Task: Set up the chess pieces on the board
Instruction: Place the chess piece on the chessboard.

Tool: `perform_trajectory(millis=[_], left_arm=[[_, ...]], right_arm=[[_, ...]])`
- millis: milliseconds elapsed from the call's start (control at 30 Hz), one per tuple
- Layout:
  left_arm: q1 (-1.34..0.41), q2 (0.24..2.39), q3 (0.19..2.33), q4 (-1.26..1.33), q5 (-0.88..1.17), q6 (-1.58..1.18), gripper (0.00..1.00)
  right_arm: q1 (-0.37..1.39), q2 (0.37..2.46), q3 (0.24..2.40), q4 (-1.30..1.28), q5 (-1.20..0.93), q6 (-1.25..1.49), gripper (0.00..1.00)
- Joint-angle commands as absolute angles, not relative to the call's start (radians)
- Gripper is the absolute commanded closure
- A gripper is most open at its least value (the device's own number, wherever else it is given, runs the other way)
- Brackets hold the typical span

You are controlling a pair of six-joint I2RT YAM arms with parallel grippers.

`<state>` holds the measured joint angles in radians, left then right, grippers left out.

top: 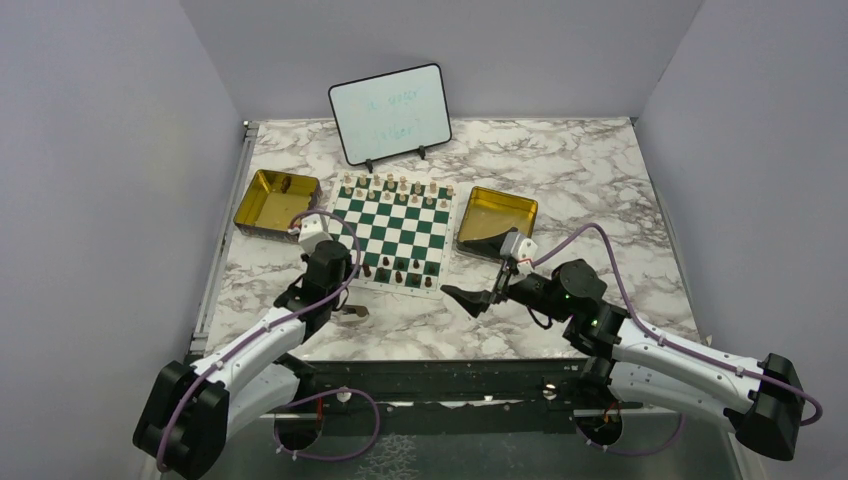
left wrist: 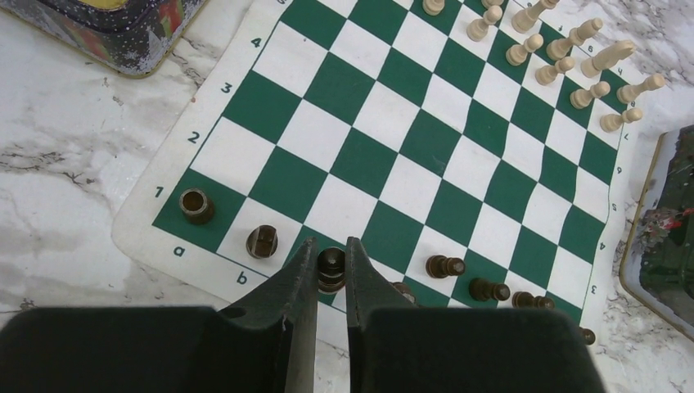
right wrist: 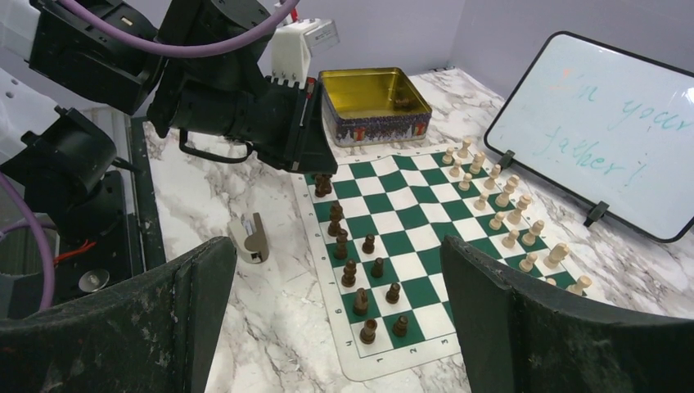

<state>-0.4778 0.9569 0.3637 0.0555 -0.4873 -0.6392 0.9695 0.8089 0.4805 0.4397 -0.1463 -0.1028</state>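
L gripper [left wrist: 332, 248] nearly shut, fingers [left wrist: 299, 286] pinching a dark piece [left wrist: 331, 272] near its top. It's over the third sq. of the bottom row (after those marked a, b) of the board [left wrist: 385, 164], bottom centre of L wrist view. Can't tell if its base touches the mat. R gripper [top: 468, 298] wide open, holds nothing, hangs over the marble just off the board's lower-right corner in top view. Light pcs [left wrist: 589, 94] stand in two rows at the upper right of L wrist view; other dark pcs [left wrist: 444, 266] sit along the bottom rows. Risks, my read: (1) grip looks high on the piece, so if let go before the base sits flat it prob. tips and rolls off the border. (2) A dark neighbour [left wrist: 262, 241] stands just left of the fingers and another is half hidden by the right-hand finger; jaws spreading, or lifting off at an angle, could knock either. (3) Piece looks low in its sq., so it may end up straddling the border. (4) R gripper is near the bottom rows; a sweep inward w/ jaws that wide could topple dark pcs.
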Motion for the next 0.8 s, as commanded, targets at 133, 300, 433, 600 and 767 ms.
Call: perform_trajectory(millis=[133,300,433,600,767], left_arm=[[-0.486,0.989,0.305,0.224,-0.473,-0.6,0.9],[-0.486,1.008,0.299,0.241,-0.458,-0.591,0.89],[-0.487,1.022,0.296,0.25,-0.459,-0.595,0.87],[-0.487,1.039,0.299,0.253,-0.466,-0.599,0.85],[-0.488,1.08,0.309,0.253,-0.496,-0.605,0.85]], right_arm=[[0.974,0.802,0.483,0.423,-0.128,-0.111,0.0],[0.972,0.799,0.476,0.427,-0.124,-0.106,0.0],[0.974,0.79,0.48,0.419,-0.124,-0.111,0.0],[0.973,0.778,0.489,0.412,-0.125,-0.115,0.0],[0.973,0.769,0.497,0.405,-0.129,-0.117,0.0]])
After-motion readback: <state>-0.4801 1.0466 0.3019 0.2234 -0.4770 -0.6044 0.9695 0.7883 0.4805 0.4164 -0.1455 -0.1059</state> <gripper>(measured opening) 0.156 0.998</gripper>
